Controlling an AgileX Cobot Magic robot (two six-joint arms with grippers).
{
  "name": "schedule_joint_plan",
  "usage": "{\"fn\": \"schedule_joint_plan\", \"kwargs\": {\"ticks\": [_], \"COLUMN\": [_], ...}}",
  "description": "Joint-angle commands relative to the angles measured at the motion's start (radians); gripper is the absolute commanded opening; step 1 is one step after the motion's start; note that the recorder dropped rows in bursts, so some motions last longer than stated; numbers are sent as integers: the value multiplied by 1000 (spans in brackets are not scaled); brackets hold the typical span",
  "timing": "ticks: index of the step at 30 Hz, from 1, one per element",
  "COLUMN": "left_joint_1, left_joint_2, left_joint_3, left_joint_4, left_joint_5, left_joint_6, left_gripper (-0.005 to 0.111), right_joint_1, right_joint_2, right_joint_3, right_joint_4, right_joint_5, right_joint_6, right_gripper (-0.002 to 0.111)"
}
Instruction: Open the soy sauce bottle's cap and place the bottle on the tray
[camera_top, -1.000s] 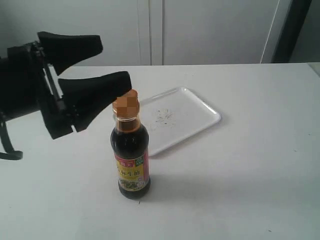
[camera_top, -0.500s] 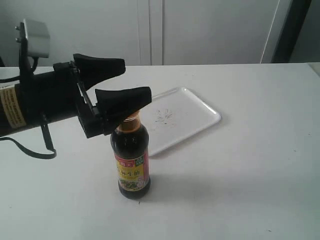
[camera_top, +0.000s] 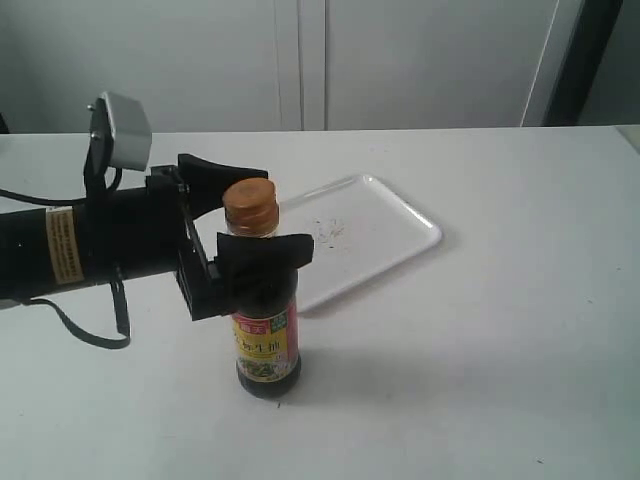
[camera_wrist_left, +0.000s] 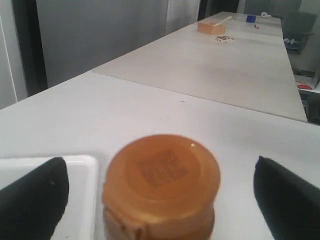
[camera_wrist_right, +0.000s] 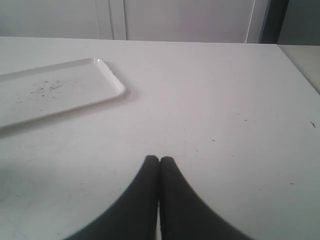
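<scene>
Soy sauce bottle (camera_top: 265, 320): it stands upright on the white table (camera_top: 500, 330), just in front of the near edge of the tray; dark liquid fills it up to the neck, and the red, yellow and green label faces the exterior camera.

Cap (camera_top: 249, 206): copper-orange, closed on top of the bottle neck; in the left wrist view the cap (camera_wrist_left: 161, 185) fills the middle, between the two black fingertips.

Left gripper (camera_top: 250, 215): it reaches in from the left of the exterior view at the height of the bottle's shoulder and neck. Its fingers (camera_top: 268, 252) are apart, one in front of the bottle and one behind it. In the left wrist view a gap shows on each side of the cap, so the fingers do not clamp it.

Right gripper (camera_wrist_right: 159, 161): seen only in its own wrist view, low over bare table; the two fingertips are pressed together, with nothing between them.

Tray (camera_top: 400, 215): flat, white, with small dark specks near its middle; it lies on the table behind the bottle. Nothing stands on it.
</scene>
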Motion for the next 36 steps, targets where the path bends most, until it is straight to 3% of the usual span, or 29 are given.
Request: {"fn": "schedule_joint_plan", "kwargs": {"ticks": [1,9,31,33,36], "left_joint_1": [-4,-4,-4,-4,-4], "left_joint_2": [21,73,217,217,217], "left_joint_3": [25,91,91,91,91], "left_joint_4": [1,-74,-88,-86,-84], "left_joint_5": [-15,-15,-15,-15,-15], "left_joint_6": [56,172,285,287,292], "left_gripper": [105,105,105,102,88], "right_joint_1": [-4,-4,-4,-4,-4], "right_joint_2": [-6,-6,-6,-6,-6], "right_joint_3": [2,2,2,2,2], "right_joint_4": [0,0,0,0,0], "right_joint_5": [-9,-9,-9,-9,-9], "right_joint_6": [2,2,2,2,2], "right_gripper": [0,0,0,0,0]}}
